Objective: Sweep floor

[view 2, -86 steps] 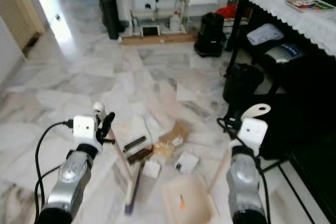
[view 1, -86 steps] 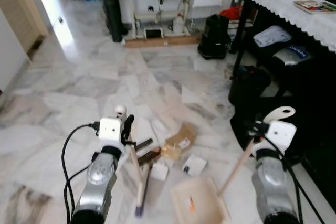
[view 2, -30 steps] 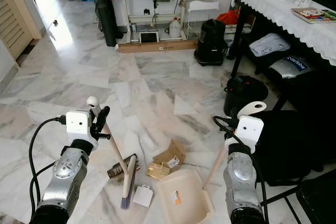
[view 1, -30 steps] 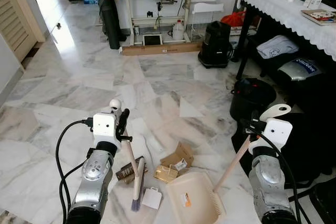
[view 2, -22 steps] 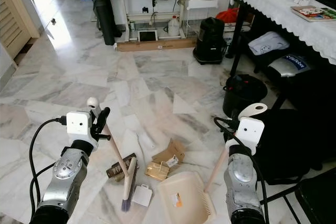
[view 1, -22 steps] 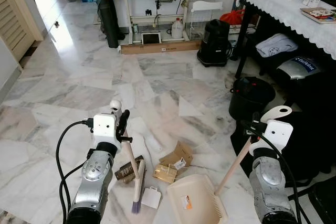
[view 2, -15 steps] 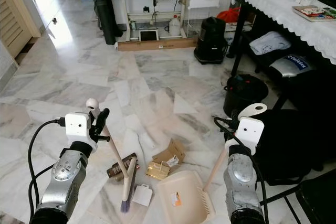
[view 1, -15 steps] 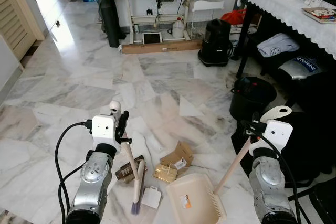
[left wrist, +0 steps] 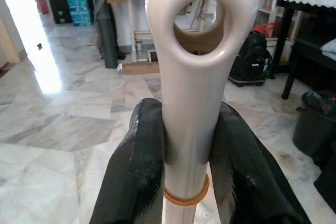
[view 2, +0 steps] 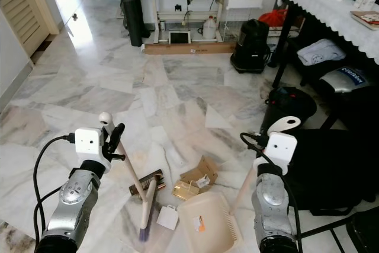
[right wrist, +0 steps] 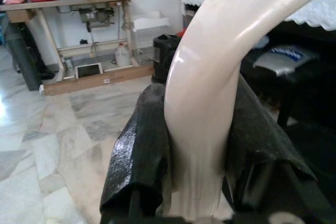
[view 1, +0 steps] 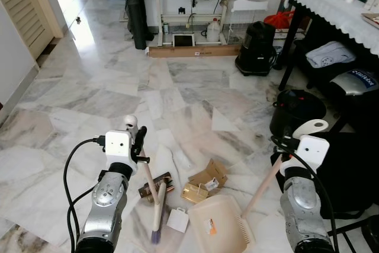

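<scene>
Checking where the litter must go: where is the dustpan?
The beige plastic dustpan lies on the marble floor at bottom centre, just right of the small white card.

Left gripper (view 1: 138, 144) grips the broom (view 1: 155, 198) — its bristles beside cardboard scraps (view 1: 205, 182) and dustpan (view 1: 218, 224).

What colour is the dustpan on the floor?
Cream or pale beige: the dustpan shows best in the left eye view.
</scene>
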`<state>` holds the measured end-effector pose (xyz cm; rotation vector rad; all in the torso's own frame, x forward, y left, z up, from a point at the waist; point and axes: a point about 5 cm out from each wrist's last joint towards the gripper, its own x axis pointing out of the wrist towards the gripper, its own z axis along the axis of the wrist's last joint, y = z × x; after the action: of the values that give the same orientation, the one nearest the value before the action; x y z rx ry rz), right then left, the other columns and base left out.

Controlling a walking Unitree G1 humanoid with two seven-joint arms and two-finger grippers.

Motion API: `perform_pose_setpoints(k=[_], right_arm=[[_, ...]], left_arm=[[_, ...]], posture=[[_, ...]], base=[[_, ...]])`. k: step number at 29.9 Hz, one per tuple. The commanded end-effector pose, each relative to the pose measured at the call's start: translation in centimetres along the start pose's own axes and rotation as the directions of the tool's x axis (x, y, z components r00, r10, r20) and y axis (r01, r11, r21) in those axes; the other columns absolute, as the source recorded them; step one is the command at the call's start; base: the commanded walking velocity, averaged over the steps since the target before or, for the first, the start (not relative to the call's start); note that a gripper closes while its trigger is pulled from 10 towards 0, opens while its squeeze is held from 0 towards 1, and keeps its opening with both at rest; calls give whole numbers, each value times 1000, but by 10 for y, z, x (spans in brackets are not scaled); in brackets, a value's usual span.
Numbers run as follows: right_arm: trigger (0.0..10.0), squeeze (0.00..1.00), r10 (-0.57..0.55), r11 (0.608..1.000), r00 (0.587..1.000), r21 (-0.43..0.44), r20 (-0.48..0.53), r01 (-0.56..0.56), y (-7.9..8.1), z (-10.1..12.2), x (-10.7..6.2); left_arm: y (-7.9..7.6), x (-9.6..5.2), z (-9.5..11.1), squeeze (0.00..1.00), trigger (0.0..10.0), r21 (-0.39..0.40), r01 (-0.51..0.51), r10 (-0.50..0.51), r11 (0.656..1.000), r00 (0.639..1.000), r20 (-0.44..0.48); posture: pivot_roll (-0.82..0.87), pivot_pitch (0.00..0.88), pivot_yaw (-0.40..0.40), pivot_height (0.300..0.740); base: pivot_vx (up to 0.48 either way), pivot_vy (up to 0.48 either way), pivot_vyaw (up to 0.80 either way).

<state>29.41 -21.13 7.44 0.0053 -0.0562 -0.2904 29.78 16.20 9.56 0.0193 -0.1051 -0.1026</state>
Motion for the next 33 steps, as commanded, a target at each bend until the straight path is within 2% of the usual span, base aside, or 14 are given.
perform_pose_setpoints(k=[1, 4, 5, 19, 33], right_arm=[[10000, 0, -8, 1000, 1000, 23, 21, 7, -1, 7, 4], [10000, 0, -11, 1000, 1000, 20, 18, 11, -1, 7, 5], [10000, 0, -3, 1000, 1000, -2, 24, 3, -1, 8, 5], [10000, 0, -5, 1000, 1000, 12, 22, 5, 0, 7, 4], [10000, 0, -10, 1000, 1000, 22, 10, 9, 1, 5, 3]], left_arm=[[-1, 4, 13, 0, 10000, -2, 5, -5, 1000, 999, 54], [-1, 4, 13, 0, 10000, 0, 6, -6, 1000, 998, 56], [-2, 4, 13, 0, 10000, 3, 7, -7, 1000, 998, 58], [-3, 4, 16, 0, 10000, 6, 20, -21, 1000, 997, 72], [-3, 3, 15, 0, 10000, -8, 18, -17, 1000, 998, 63]], posture=[[-21, 0, 8, 740], [-22, 0, 8, 740], [-22, 0, 8, 740], [-23, 0, 16, 740], [-17, 0, 13, 740]], base=[[0, 454, -800], [0, 364, -800], [0, 0, -800], [0, 0, -757], [0, 0, -57]])
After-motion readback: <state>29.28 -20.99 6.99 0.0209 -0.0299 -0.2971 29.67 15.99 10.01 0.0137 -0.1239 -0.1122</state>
